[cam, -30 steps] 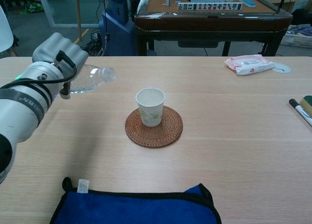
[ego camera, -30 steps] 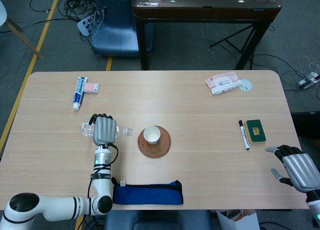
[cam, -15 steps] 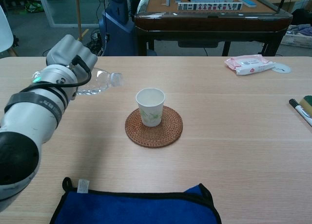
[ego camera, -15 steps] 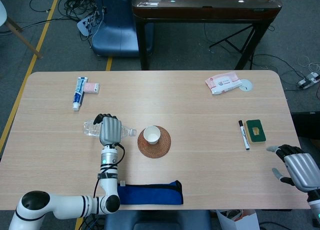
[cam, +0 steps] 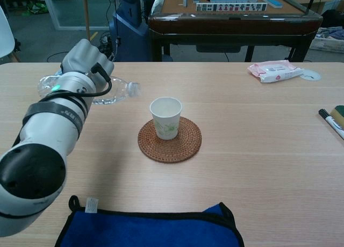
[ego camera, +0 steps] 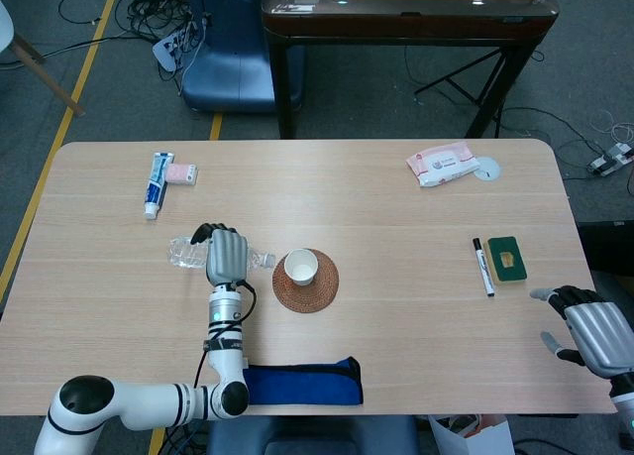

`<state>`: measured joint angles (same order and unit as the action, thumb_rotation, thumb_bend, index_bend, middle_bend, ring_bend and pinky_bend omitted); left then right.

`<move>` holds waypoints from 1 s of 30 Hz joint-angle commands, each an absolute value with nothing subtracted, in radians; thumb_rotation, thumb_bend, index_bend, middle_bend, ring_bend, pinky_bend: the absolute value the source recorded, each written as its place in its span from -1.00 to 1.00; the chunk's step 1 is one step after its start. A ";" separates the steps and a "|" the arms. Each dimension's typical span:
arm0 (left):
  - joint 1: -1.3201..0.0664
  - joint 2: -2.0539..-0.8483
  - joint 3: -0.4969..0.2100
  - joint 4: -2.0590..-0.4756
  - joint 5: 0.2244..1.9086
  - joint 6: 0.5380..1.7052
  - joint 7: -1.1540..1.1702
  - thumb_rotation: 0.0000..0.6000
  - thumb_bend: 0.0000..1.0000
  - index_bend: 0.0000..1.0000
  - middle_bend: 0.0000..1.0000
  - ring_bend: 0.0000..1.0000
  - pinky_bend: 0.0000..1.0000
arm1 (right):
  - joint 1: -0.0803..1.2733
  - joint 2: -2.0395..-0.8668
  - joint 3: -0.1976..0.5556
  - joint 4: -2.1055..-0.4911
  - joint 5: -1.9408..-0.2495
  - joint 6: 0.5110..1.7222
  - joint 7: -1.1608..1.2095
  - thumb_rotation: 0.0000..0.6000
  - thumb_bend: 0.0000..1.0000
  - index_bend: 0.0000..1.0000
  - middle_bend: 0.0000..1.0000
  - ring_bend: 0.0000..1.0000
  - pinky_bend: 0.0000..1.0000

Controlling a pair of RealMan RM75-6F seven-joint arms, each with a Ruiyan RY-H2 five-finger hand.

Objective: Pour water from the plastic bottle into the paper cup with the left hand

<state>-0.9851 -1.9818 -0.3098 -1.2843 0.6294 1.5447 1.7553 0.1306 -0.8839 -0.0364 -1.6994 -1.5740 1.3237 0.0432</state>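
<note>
My left hand (ego camera: pixel 226 256) (cam: pixel 85 58) grips a clear plastic bottle (ego camera: pixel 186 252) (cam: pixel 116 91) that lies nearly level above the table, its neck pointing right toward the cup. A white paper cup (ego camera: pixel 300 267) (cam: pixel 166 117) stands upright on a round woven coaster (ego camera: pixel 306 281) (cam: pixel 169 139), a short gap right of the bottle's mouth. My right hand (ego camera: pixel 590 333) hovers at the table's front right corner with fingers apart, holding nothing.
A blue cloth (ego camera: pixel 297 384) (cam: pixel 150 228) lies at the front edge. Toothpaste (ego camera: pixel 157 182) and a small pink item sit far left. A wipes pack (ego camera: pixel 442 163) (cam: pixel 273 70), a marker (ego camera: pixel 482 266) and a green sponge (ego camera: pixel 506 258) lie on the right.
My left hand has carried the bottle rightward toward the cup, bringing the neck closer to the rim. The right hand has barely moved.
</note>
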 commanded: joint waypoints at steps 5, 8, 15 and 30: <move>-1.006 -2.006 -0.316 -1.261 0.622 1.545 1.778 1.00 -0.76 0.51 0.51 -0.03 0.02 | 0.130 -0.881 -0.035 -1.699 -1.573 1.325 0.050 1.00 -0.38 -0.43 -0.36 -0.51 -0.35; -1.017 -2.019 -0.322 -1.251 0.619 1.549 1.788 1.00 -0.76 0.51 0.51 -0.03 0.02 | 0.131 -0.879 -0.034 -1.700 -1.573 1.325 0.054 1.00 -0.38 -0.43 -0.36 -0.51 -0.35; -1.040 -2.044 -0.325 -1.207 0.612 1.551 1.825 1.00 -0.76 0.51 0.51 -0.03 0.03 | 0.133 -0.871 -0.030 -1.707 -1.572 1.327 0.061 1.00 -0.38 -0.43 -0.36 -0.51 -0.35; -1.055 -2.055 -0.324 -1.171 0.636 1.563 1.855 1.00 -0.74 0.51 0.52 -0.02 0.04 | 0.134 -0.870 -0.031 -1.704 -1.570 1.320 0.067 1.00 -0.38 -0.43 -0.36 -0.51 -0.35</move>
